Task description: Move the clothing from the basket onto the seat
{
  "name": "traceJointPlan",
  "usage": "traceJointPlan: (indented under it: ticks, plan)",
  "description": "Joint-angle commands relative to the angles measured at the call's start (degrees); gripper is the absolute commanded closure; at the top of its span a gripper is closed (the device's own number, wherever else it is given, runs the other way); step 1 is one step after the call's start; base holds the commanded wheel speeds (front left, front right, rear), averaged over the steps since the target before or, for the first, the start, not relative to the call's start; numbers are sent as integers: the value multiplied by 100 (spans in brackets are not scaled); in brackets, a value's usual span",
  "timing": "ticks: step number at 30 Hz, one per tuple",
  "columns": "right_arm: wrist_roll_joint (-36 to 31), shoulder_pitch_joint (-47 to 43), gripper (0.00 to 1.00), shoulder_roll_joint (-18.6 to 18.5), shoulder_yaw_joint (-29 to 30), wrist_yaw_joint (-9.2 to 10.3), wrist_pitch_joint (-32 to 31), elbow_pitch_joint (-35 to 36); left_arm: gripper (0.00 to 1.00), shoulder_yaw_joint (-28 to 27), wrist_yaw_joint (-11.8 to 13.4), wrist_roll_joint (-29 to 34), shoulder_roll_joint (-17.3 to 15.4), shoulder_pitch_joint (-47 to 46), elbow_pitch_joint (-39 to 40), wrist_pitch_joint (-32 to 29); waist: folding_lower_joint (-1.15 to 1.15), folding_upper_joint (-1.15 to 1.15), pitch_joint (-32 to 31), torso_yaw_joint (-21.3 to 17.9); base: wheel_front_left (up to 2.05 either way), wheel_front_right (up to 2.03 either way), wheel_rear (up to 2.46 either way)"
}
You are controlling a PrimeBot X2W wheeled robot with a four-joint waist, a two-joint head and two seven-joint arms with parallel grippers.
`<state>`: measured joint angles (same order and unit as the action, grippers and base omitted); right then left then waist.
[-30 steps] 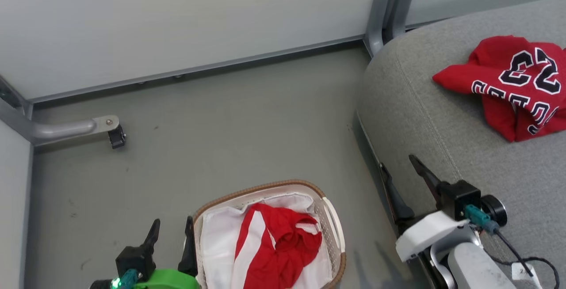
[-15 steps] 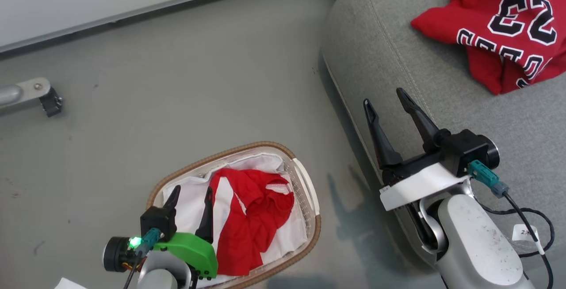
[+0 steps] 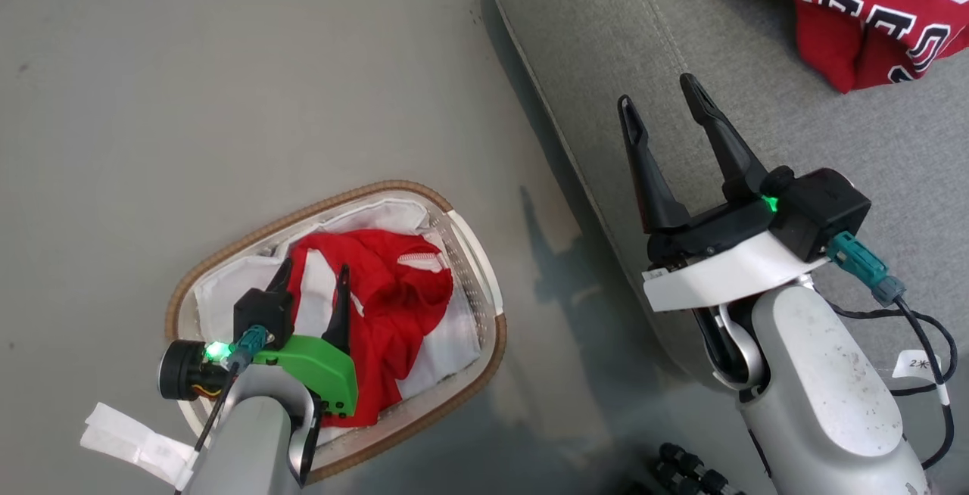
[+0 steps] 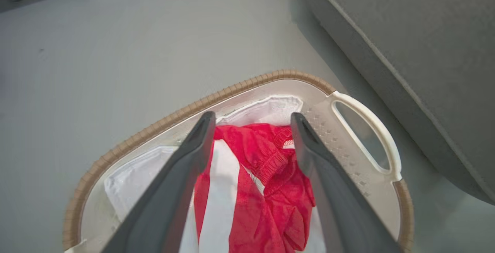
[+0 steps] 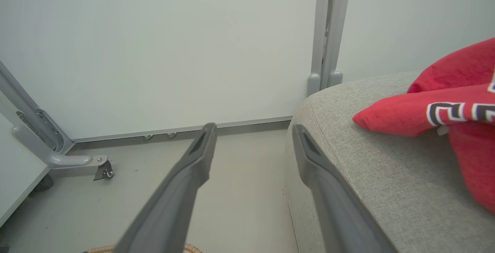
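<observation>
One big grey seat has the red jersey with black-and-white letters lying on it, so we think that part is done. The basket sits on the floor near the seat. The red piece with white stripes lies inside it, so that one is left to move. Our left gripper hangs wide open over it; we cannot tell if it touches the cloth. Our right gripper is wide open too, holding nothing, above the seat's edge.
</observation>
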<state>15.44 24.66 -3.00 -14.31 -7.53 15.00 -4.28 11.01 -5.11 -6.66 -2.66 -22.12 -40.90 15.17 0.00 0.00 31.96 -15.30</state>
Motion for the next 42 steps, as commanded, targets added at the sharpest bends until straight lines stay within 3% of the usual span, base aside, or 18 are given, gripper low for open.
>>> traceJointPlan:
  ticks: [1, 16, 28, 42]
  plan:
    - [48, 103, 0, 5, -7, 8, 27, 57, 0, -42, -40, 51, -52, -148, -46, -3, 0, 0, 480, -240, 0, 0, 0]
    - [74, 480, 0, 5, 186, 8, 27, 305, 0, 75, -59, 450, -145, -858, -850, -4, 0, 0, 1424, -242, 0, 0, 0]
    - [53, 623, 0, 3, 331, 8, 27, 407, 0, 269, 220, 604, -136, -1551, -2014, -4, 0, 0, 1954, -267, 0, 0, 0]
    - [-106, 675, 0, 1, 444, 8, 27, 507, 0, 361, 508, 537, -98, -2225, -2581, -4, 0, 0, 2301, -116, 3, 3, 3]
